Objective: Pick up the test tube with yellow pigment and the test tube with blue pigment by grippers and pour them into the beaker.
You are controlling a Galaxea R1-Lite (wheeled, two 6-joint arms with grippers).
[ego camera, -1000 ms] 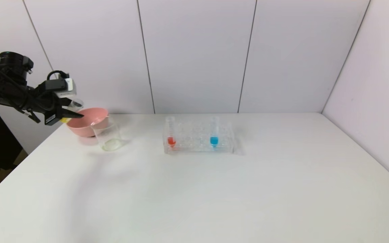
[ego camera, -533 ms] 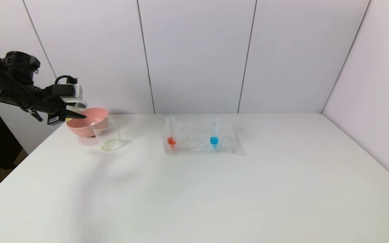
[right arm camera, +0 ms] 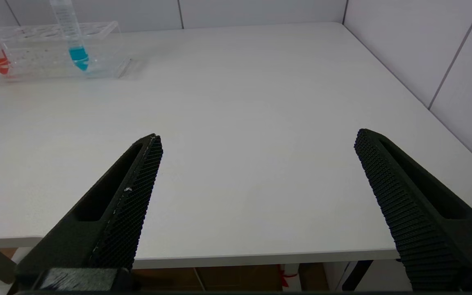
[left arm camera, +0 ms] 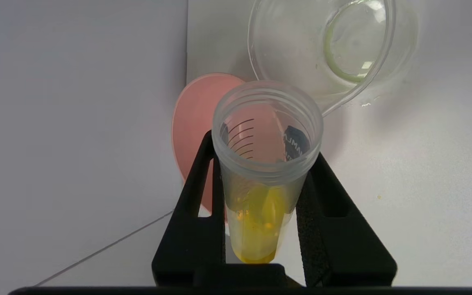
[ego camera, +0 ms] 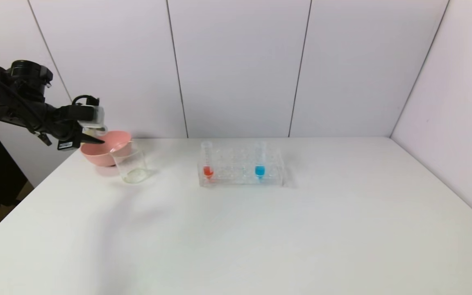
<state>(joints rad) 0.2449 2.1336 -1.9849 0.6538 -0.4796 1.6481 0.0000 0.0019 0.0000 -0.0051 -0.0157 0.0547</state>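
Left wrist view shows your left pincer (left arm camera: 266,205) clamped on the test tube with yellow pigment (left arm camera: 260,180), its mouth pointing over the pink bowl (left arm camera: 193,123); the beaker (left arm camera: 326,49) sits just beyond, toward the rack. Your right pincer (right arm camera: 256,184) hangs open, far off.

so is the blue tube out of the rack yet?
No. The test tube with blue pigment stands upright in the rack, beside the red tube. The open right hand is far off.
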